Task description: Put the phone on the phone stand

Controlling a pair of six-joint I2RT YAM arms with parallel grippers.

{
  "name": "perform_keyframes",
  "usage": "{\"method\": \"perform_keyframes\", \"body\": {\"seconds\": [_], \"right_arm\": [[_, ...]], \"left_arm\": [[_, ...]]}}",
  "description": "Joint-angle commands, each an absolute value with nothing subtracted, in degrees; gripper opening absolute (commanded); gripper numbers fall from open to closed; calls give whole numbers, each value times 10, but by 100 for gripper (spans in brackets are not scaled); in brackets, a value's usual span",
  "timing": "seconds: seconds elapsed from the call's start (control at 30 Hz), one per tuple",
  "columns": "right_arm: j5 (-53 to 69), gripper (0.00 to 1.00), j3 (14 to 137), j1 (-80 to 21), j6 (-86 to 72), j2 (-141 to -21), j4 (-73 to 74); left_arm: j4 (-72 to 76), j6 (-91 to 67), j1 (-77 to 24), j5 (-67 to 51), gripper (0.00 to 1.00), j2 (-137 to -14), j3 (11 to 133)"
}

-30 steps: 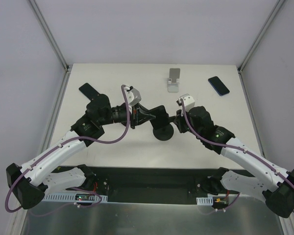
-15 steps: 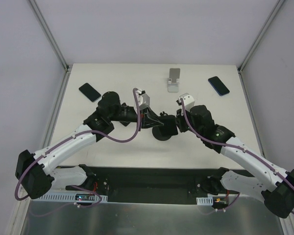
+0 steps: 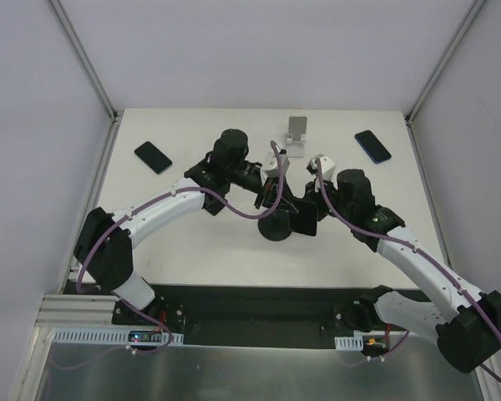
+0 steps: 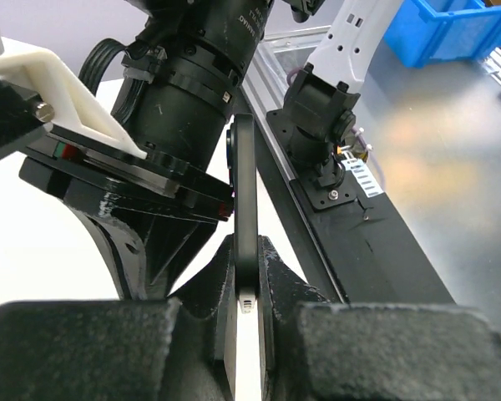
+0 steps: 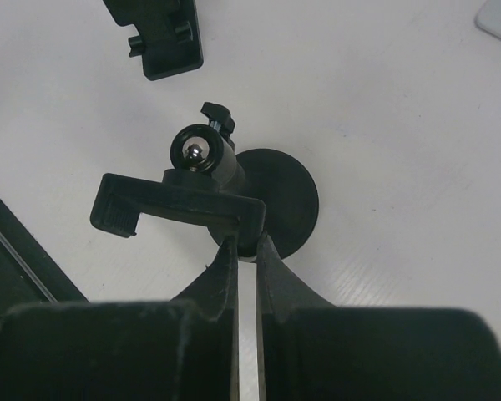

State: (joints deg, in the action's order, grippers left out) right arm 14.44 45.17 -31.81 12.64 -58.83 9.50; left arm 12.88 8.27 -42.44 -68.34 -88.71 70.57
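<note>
Left gripper (image 4: 249, 280) pinches the phone (image 4: 245, 184) edge-on while my right gripper (image 5: 246, 246) clamps the stand (image 5: 184, 200) steady so the phone can slot in.

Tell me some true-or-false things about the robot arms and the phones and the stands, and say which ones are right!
1. The left gripper pinches a phone that shows edge-on. True.
2. The right gripper hangs wide open. False: it is shut on the clamp of the black phone stand.
3. A black phone and a blue phone lie flat on the table, one on each side. True.
4. A phone sits on the silver stand. False: nothing rests on it.
5. The black phone stand has a round base. True.
</note>
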Motion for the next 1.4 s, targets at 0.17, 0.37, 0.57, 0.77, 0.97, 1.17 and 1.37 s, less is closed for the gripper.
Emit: {"method": "perform_keyframes", "body": {"seconds": [0.17,0.37,0.57,0.77,0.97,1.17,1.37], "right_arm": [[242,1,472,-303,157,-595,63],[296,1,474,-281,164,-609,61],[323,1,483,-279,165,-628,62],[258,0,469,-276,144,-602,41],[-22,0,421,-356,102,-535,-12],[-246,0,376,-475,2,-500,-47],[-455,0,373,-611,-86,-507,-44]], "left_arm": [[54,172,-376,-770,0,-948,785],[30,207,-366,-774,0,-955,780],[16,215,-365,-788,0,-979,805],[-17,236,-358,-673,0,-942,777],[49,137,-423,-168,0,-860,700],[283,19,-451,36,0,-770,517],[304,-16,-489,184,0,-770,514]]}}
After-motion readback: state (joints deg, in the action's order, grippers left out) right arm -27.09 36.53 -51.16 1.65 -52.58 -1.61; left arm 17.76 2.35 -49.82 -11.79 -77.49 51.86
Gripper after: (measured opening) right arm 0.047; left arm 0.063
